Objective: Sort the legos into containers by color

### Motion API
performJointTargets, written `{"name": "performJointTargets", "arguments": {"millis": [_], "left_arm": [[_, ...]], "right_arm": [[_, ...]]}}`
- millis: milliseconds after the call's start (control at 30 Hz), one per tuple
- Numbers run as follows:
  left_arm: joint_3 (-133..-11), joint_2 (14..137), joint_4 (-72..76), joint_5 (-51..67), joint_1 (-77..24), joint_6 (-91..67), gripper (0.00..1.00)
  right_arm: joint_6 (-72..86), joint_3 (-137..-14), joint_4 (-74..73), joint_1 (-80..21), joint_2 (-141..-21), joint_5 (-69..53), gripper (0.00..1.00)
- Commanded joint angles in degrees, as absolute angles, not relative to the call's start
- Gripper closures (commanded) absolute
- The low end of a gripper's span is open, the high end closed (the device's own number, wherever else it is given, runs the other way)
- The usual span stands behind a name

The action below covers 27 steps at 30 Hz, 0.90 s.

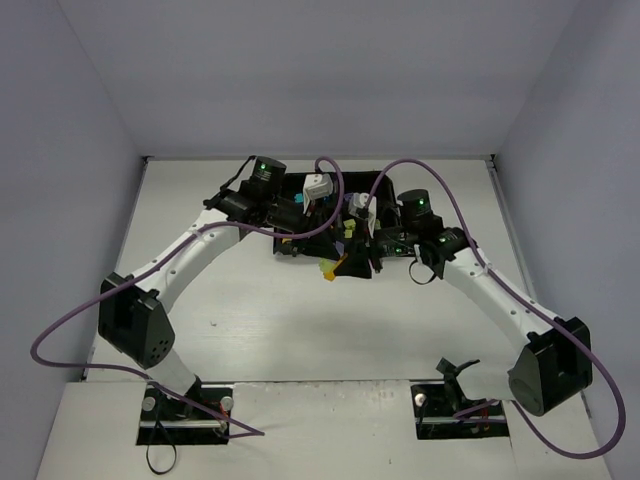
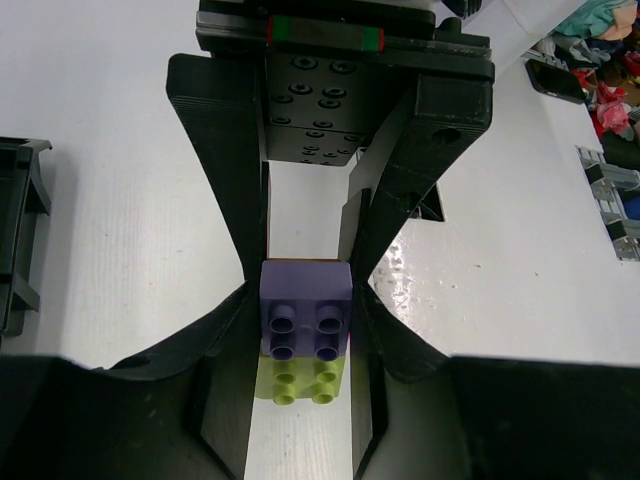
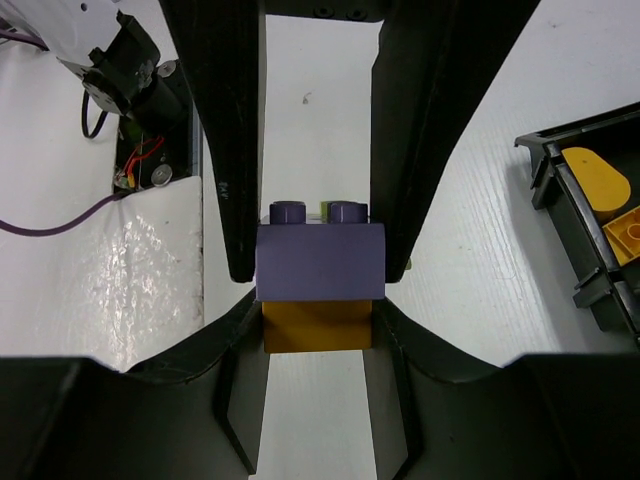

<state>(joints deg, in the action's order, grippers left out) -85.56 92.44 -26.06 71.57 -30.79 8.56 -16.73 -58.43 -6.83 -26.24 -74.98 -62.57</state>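
Observation:
In the left wrist view my left gripper [image 2: 305, 285] is shut on a purple lego [image 2: 306, 318] with a lime green lego [image 2: 300, 380] joined to it, studs facing the camera. In the right wrist view my right gripper [image 3: 320, 235] is shut on another purple lego [image 3: 320, 258] with an orange lego [image 3: 317, 326] joined under it. In the top view both grippers, left [image 1: 297, 215] and right [image 1: 385, 240], hover at the black tray [image 1: 372, 178]. The arms hide most of its compartments. Orange legos [image 3: 596, 178] lie in one compartment [image 3: 560, 215].
A tray corner [image 2: 20, 240] shows at the left of the left wrist view. Purple cables [image 1: 330, 190] loop over the tray. The held legos [image 1: 340, 265] show at the tray's near edge. White table lies under both held stacks.

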Motion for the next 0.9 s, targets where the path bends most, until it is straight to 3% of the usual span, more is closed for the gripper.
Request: {"name": "performJointTargets", "arguments": {"millis": [0,300,533,667,867], "left_arm": [[-90.2,91.7,-23.1,74.6,-29.2,7.2,1.00],[-91.5,91.8,-22.5,74.6,-28.2,6.4,1.00],[-92.2,96.1,-6.7,53.9,-28.0,-5.4,1.00],[-99.6,105.0,-1.1,38.7,-28.4,-8.9,1.00],[-114.3,120.2,-2.1,33.2,-28.7,-10.2,1.00]], "right_arm": [[-18.4,-55.6,-5.9,-26.4,-72.2,-62.0,1.00],[-17.5,-53.1,-5.8,-24.7,-71.6,-59.4,1.00],[-12.3,-52.6,-5.8,-20.8,-69.1,-49.2,1.00],[-9.1,-52.2,-5.7,-20.1,-67.1,-46.4,1.00],[-5.5,-51.9,-5.8,-20.2,-64.2,-47.1,1.00]]}}
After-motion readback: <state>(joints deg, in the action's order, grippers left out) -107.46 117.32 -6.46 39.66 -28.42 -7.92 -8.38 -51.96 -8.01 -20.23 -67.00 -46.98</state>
